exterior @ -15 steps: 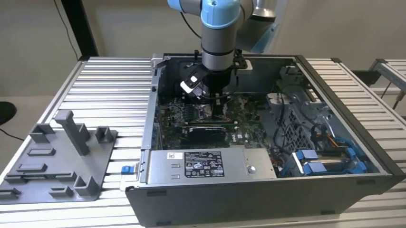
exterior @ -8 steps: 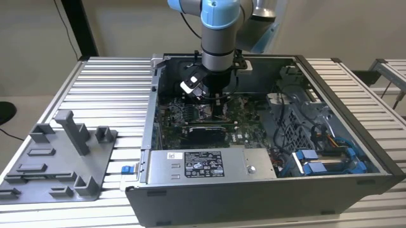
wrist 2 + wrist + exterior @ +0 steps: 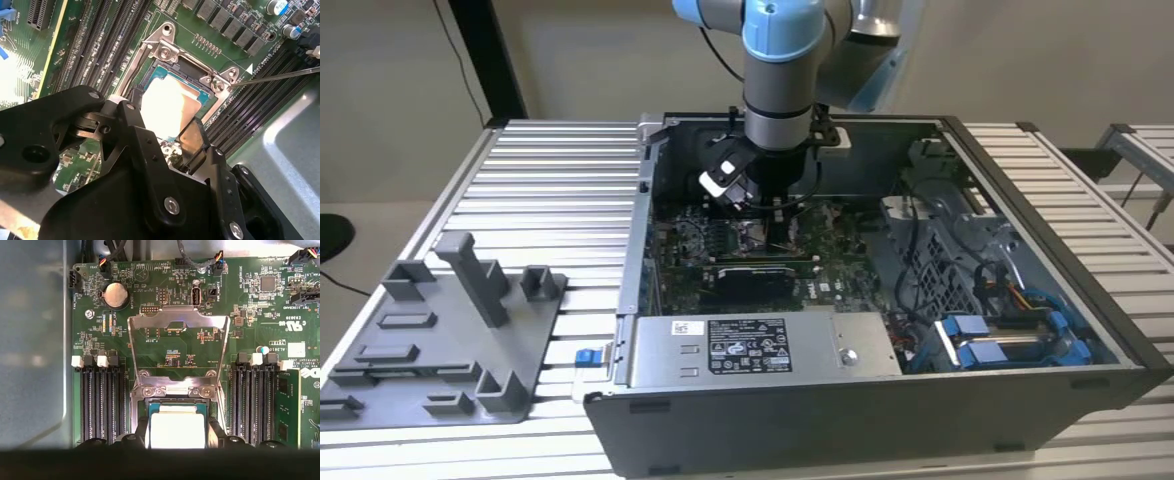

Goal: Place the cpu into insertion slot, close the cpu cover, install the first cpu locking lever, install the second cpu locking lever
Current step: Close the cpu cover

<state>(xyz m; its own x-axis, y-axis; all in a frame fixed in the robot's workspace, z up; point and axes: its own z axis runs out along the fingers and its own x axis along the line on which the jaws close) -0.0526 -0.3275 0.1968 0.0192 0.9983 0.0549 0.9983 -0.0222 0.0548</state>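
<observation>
The cpu (image 3: pixel 177 430), a silvery square with a teal edge, lies flat in the insertion slot (image 3: pixel 190 65) on the green motherboard; it looks bright in the second wrist view (image 3: pixel 167 105). My gripper (image 3: pixel 178 437) reaches down into the computer case (image 3: pixel 781 238), its black fingers (image 3: pixel 142 429) hugging the chip's two opposite edges. The cpu cover (image 3: pixel 178 322), a thin silvery frame with a central window, stands swung open behind the slot. A thin metal locking lever (image 3: pixel 280 75) sticks out free from the slot's corner.
Black memory slots (image 3: pixel 100 400) flank the socket on both sides. A grey power-supply box (image 3: pixel 761 345) sits at the case's near edge, with blue drive bays (image 3: pixel 1001 335) on the exterior view's right. A grey fixture tray (image 3: pixel 440 330) lies on the table at the left.
</observation>
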